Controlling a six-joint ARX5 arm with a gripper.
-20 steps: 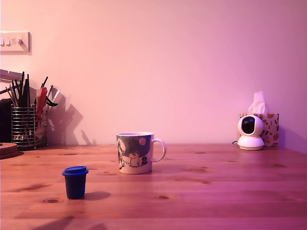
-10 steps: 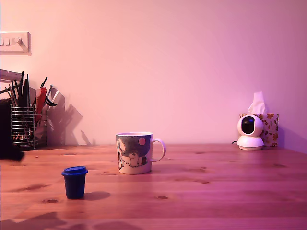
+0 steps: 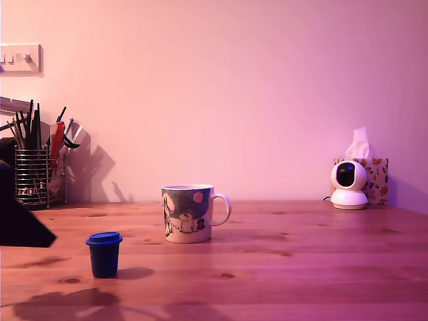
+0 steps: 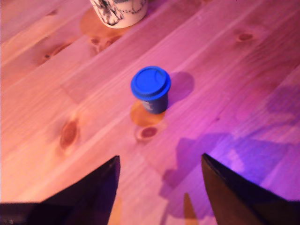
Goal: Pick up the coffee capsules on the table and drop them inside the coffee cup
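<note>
The exterior view shows the blue capsule (image 3: 104, 253) standing rim-up on the wooden table (image 3: 301, 267), near the coffee cup (image 3: 188, 213) toward that view's left, the pink-lit wall behind. The wrist view shows the gripper (image 4: 159, 187) part open and empty (capsule (image 4: 151, 88) ahead, untouched).

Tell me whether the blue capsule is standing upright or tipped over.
Upright. The blue capsule stands on its narrow end on the table, wide flat rim on top, level in the exterior view and round in the wrist view.
</note>
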